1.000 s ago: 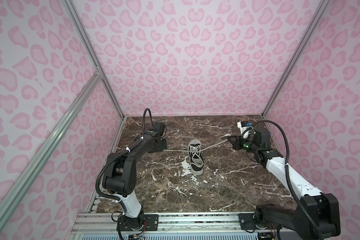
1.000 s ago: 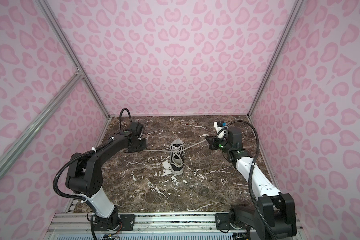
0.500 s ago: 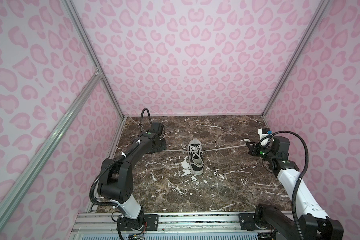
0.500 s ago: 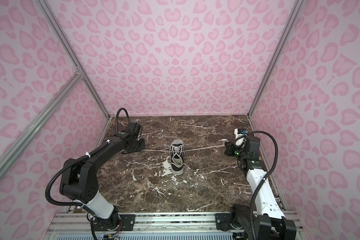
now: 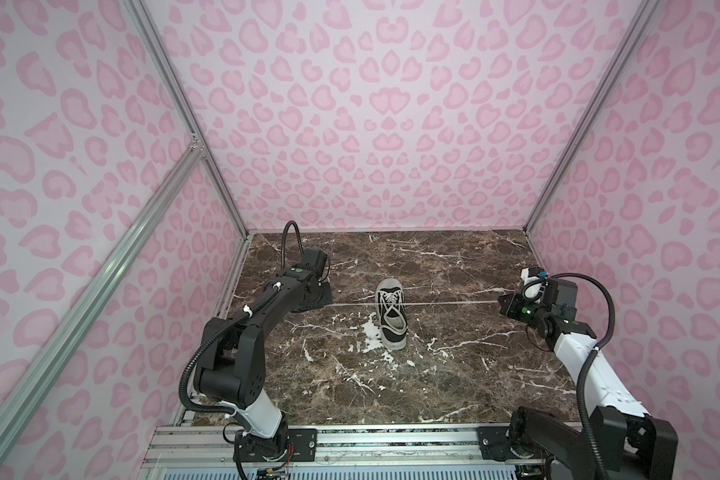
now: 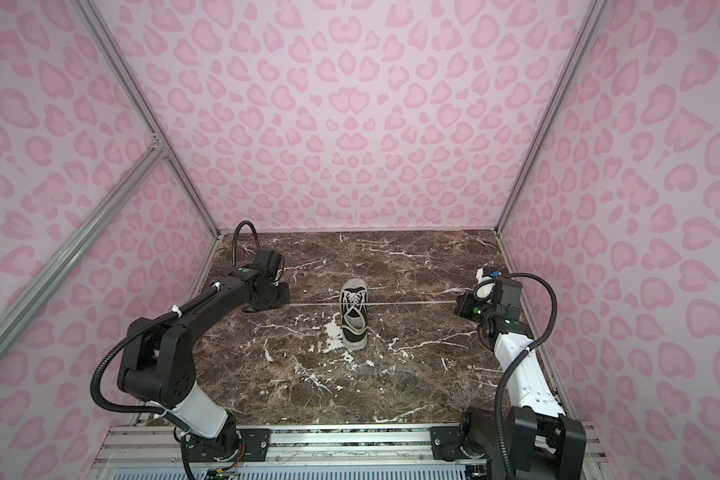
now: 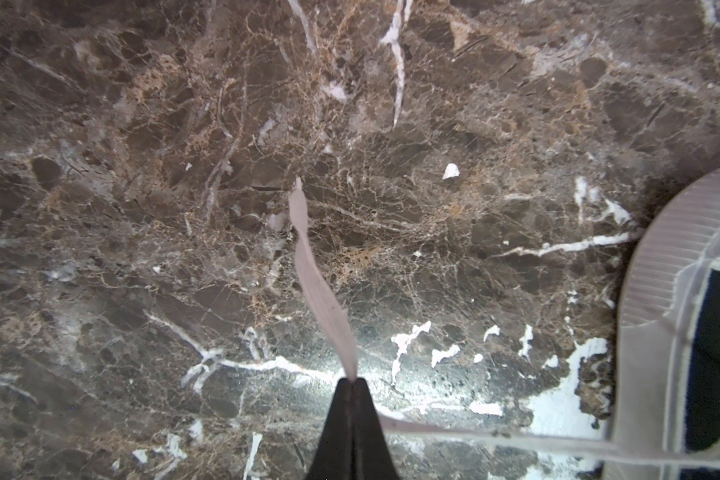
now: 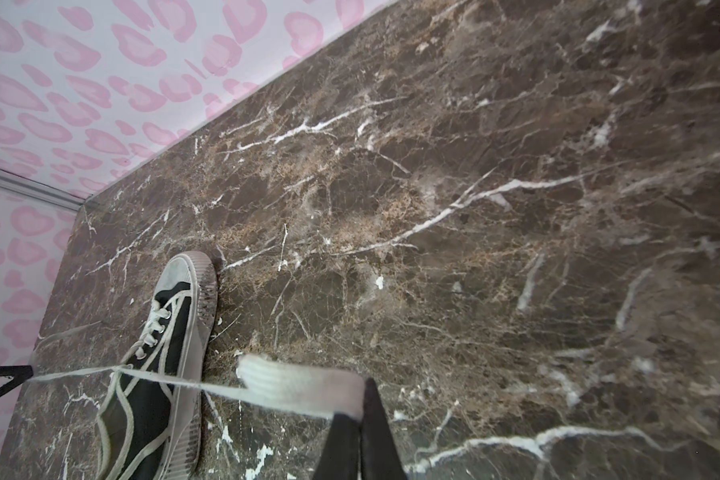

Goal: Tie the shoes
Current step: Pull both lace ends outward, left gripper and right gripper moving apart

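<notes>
Left gripper [image 5: 328, 304]: about midway between the tabletop's [image 5: 454, 374] left edge and the sneaker, jaws closed on the left lace [image 5: 350, 305] (a short tail sticks out past the tips, seen in the left wrist view). Sneaker [image 5: 391, 316]: one, black canvas, white toe cap and ribbed sole, off-white criss-cross lacing; upright mid-tabletop, toe toward the far edge. Right lace [image 5: 454, 302]: flat, off-white, drawn straight, clear of the tabletop. Right gripper [image 5: 501, 300]: near the right edge, jaws pinched on that lace's end.

The sneaker [image 5: 393, 328] is black with white toe cap and sole, its laces [image 5: 449, 303] off-white. The table [image 5: 433, 395] is brown marble, white-veined; the walls [image 5: 391, 145] show pink leopard spots.
</notes>
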Available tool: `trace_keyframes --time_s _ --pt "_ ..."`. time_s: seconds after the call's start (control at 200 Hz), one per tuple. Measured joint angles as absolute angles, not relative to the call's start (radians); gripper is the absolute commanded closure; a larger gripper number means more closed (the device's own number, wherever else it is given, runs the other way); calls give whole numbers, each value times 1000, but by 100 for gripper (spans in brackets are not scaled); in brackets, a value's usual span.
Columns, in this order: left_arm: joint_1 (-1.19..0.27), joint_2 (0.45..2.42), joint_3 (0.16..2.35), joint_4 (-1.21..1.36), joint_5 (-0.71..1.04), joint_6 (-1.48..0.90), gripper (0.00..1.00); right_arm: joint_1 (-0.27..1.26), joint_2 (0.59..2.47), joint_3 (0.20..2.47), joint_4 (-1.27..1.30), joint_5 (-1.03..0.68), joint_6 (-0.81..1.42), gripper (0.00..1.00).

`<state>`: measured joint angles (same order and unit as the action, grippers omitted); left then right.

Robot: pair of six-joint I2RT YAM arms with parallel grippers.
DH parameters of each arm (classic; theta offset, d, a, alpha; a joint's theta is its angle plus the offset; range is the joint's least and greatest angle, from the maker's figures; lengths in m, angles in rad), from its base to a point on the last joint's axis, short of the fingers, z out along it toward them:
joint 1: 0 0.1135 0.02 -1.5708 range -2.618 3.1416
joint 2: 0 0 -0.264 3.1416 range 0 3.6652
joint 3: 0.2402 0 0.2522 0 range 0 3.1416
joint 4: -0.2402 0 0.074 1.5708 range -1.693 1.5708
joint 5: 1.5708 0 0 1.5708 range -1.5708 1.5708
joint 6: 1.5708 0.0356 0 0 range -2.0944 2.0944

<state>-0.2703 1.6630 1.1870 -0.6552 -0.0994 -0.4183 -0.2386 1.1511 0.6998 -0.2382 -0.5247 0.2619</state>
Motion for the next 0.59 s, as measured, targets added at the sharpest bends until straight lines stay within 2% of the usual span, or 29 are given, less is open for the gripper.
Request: trace_keyframes --time_s 0.3,0.595 --pt "-270 1718 1173 -645 -101 -414 96 -252 1266 716 -286 -526 253 97" --pt "-269 1702 1174 -631 -93 -415 96 -261 1280 718 -284 -540 265 96"
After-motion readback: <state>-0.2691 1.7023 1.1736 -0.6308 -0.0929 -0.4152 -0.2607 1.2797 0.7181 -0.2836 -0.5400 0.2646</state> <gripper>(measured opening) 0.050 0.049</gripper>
